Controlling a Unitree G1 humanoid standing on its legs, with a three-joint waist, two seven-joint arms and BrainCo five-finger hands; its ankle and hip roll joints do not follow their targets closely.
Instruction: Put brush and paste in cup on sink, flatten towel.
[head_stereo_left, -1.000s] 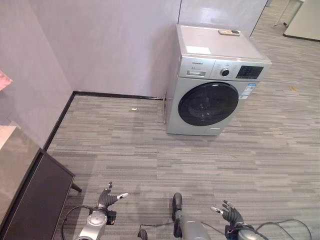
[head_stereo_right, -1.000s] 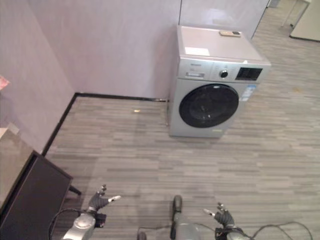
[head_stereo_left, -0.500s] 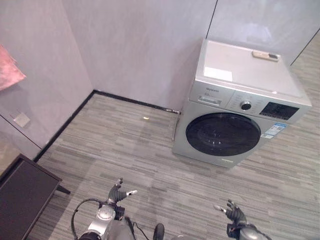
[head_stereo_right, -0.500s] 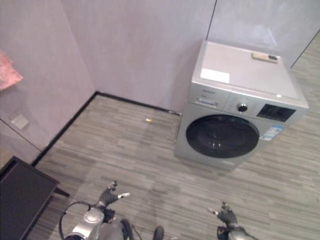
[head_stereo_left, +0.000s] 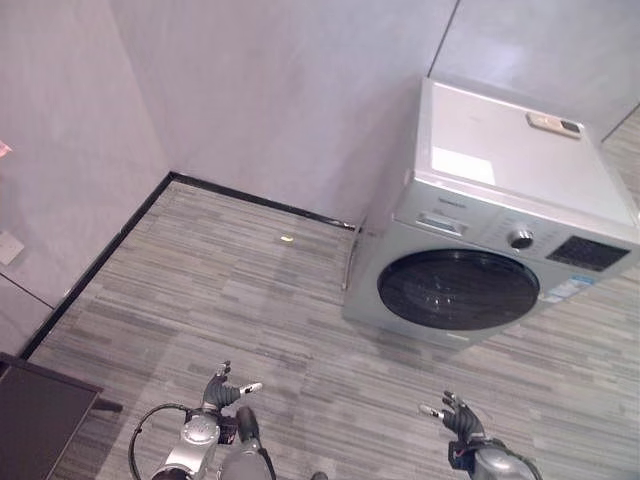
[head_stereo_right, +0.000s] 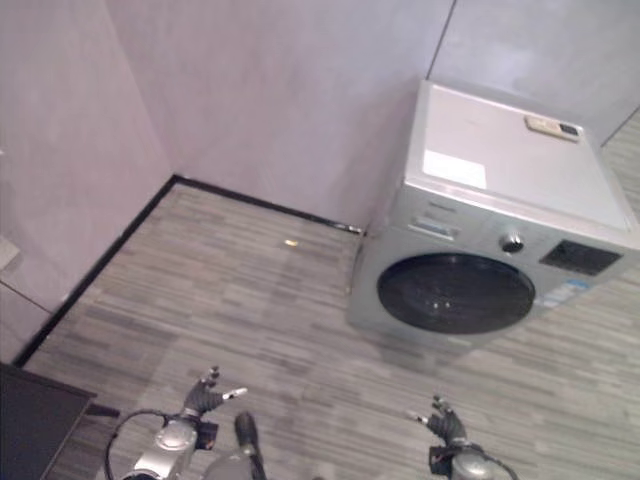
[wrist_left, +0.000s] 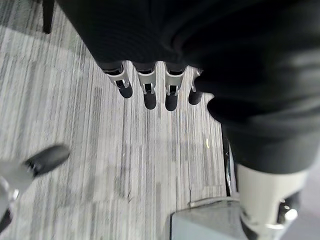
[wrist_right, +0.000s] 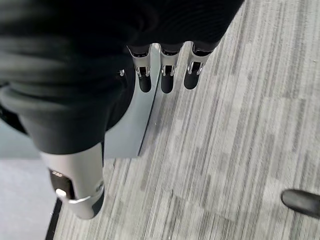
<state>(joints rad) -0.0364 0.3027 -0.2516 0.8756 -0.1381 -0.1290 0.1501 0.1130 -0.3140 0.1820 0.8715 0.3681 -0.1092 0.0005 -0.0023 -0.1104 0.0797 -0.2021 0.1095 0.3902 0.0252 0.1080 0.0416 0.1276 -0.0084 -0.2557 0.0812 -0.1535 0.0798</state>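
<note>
Towel: only a pink sliver (head_stereo_left: 3, 148) that may be its corner shows, at the left edge against the wall, well apart from both hands. The left hand (head_stereo_left: 222, 392) and the right hand (head_stereo_left: 456, 417) hang low over the grey plank floor (head_stereo_left: 220, 300), fingers straight and loosely spread, thumbs out to the side, holding nothing. A front-loading washing machine (head_stereo_left: 480, 240) stands against the wall, its round door (head_stereo_left: 458, 290) closed; the glass is too dark to tell what is inside. A small beige object (head_stereo_left: 553, 122) lies on its top. A dark cabinet (head_stereo_left: 30, 420) sits at the near left.
</note>
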